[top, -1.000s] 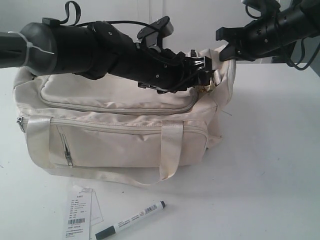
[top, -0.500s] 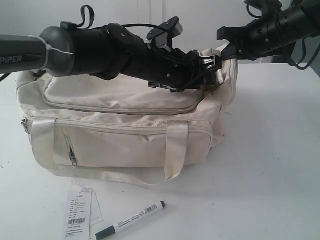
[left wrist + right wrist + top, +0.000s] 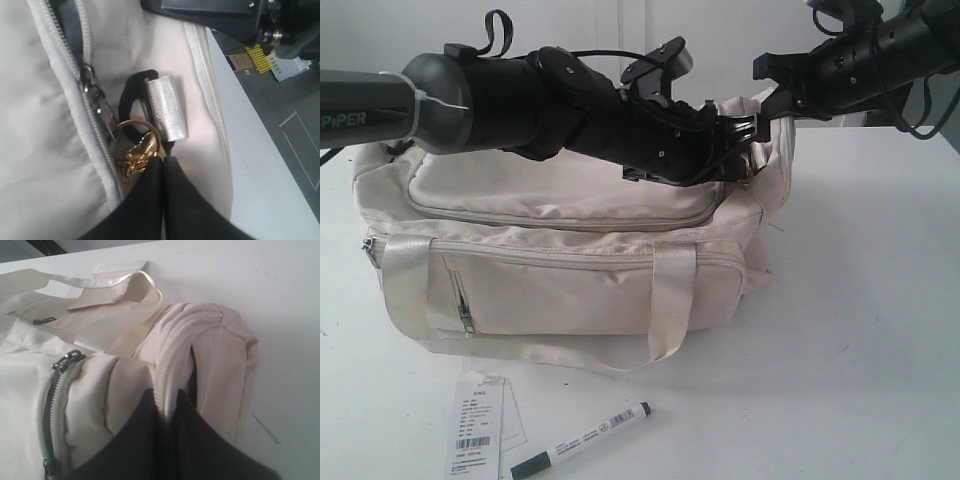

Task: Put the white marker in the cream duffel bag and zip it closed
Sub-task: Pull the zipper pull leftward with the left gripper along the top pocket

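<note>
Both your claws pinch: left gripper (image 3: 163, 167) on the gold zipper pull (image 3: 137, 152), right gripper (image 3: 167, 412) on the end of the cream duffel bag (image 3: 570, 280). Draw the zip along its track with the fabric taut; the white marker (image 3: 582, 440) lies at the bag's six o'clock.

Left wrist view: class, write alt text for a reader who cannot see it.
A closed black left gripper pinches the gold pull ring hanging from the grey zipper slider on the cream duffel bag. Beside it a black strap ring holds a silvery webbing loop.
</note>
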`<act>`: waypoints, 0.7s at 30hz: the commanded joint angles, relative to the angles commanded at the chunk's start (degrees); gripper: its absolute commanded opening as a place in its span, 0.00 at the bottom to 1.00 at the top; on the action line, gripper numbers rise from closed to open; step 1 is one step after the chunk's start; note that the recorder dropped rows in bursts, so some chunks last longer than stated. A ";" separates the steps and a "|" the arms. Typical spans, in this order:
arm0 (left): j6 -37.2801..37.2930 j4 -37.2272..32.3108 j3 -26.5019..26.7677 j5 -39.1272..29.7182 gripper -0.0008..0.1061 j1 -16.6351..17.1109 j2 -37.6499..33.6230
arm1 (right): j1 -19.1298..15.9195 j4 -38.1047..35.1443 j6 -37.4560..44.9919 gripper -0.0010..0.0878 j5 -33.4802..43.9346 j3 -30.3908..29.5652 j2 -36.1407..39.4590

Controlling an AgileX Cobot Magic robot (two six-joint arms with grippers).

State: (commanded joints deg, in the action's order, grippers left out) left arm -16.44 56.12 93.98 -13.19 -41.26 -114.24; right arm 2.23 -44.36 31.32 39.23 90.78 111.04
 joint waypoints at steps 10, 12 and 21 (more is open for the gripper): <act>-20.38 -1.92 0.00 4.66 0.02 0.00 3.85 | 0.00 0.00 0.00 0.01 0.10 0.00 0.00; -31.80 -3.47 0.00 3.40 0.08 0.00 4.62 | 0.00 0.00 0.00 0.01 0.10 0.00 0.00; -85.47 -4.40 0.00 -3.56 0.52 -0.11 4.86 | 0.00 0.00 0.00 0.01 0.00 0.00 0.00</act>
State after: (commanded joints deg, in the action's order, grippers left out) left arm -101.91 51.71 93.98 -16.75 -41.37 -109.37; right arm 2.23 -44.36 31.32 39.23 90.78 111.04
